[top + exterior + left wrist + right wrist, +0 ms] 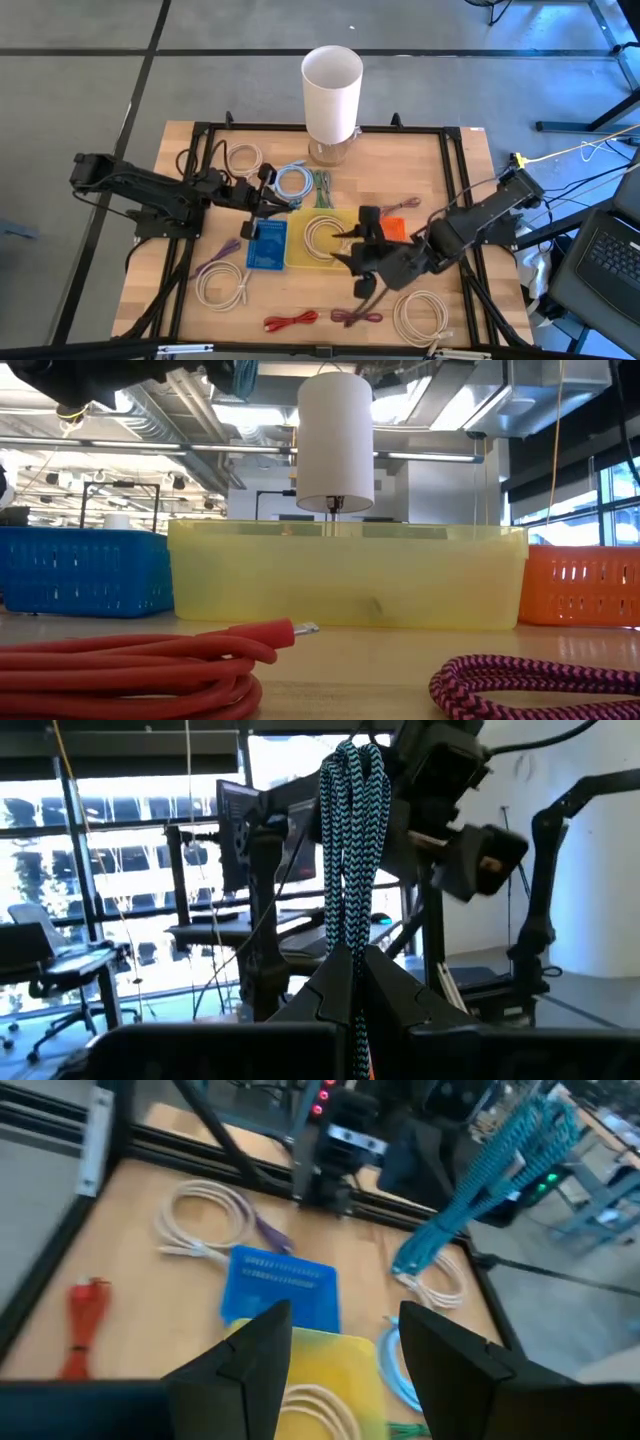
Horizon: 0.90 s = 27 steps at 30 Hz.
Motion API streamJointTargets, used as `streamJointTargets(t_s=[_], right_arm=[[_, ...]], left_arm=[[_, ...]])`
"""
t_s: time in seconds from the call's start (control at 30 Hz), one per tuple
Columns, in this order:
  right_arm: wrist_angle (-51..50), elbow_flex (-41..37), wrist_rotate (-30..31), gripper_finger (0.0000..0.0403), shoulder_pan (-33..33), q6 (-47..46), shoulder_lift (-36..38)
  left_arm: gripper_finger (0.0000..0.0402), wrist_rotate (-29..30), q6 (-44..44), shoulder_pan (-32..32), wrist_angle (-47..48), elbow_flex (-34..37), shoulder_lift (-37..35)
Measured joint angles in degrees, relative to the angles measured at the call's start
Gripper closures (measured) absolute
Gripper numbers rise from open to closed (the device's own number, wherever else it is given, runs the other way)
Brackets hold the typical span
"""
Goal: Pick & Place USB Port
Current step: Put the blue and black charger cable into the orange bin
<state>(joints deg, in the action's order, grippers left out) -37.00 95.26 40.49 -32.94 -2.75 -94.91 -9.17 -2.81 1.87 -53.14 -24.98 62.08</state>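
My left gripper [262, 203] is shut on a bundled teal-and-black braided cable [350, 840], above the table just beyond the far end of the blue bin [267, 244]. The cable also shows in the right wrist view [470, 1180] and at the top of the low view [240, 375]. My right gripper [345, 1350] is open and empty over the yellow bin [300, 250], which holds a white cable coil [322, 236]. A small orange bin [396, 228] stands to the right of the yellow one. My left gripper pinches the looped cable bundle [350, 965] between its two fingers, with several strands together. The fingers come about level from the table's left. One looped end stands out past the fingers [352, 765]. The cable is lifted clear of the table and slants down to its free end [410, 1265].
A tall white cylinder [332, 95] stands at the far edge. Loose cables lie about: light blue [293, 180], white coils [243, 157] [222, 285] [420, 315], red [290, 321], magenta [357, 317]. A black frame [450, 135] rims the table.
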Motion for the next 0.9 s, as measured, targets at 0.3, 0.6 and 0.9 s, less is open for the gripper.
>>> streamJointTargets(t_s=[0.3, 0.6, 0.9], right_arm=[[-4.45, -0.13, -1.38, 0.0215, 7.86, 1.56, 1.37], [14.9, -28.95, -0.59, 0.0215, 7.55, -3.87, 26.11], [60.44, -55.93, -10.64, 0.0215, 9.57, 4.58, 36.12]], left_arm=[[0.0398, -2.78, 0.02, -0.25, 4.43, -3.84, 1.5], [0.0398, -2.52, 0.12, -0.28, 7.39, -3.83, 1.52], [0.0398, -2.48, 1.11, -5.26, 7.04, -8.36, 7.11]])
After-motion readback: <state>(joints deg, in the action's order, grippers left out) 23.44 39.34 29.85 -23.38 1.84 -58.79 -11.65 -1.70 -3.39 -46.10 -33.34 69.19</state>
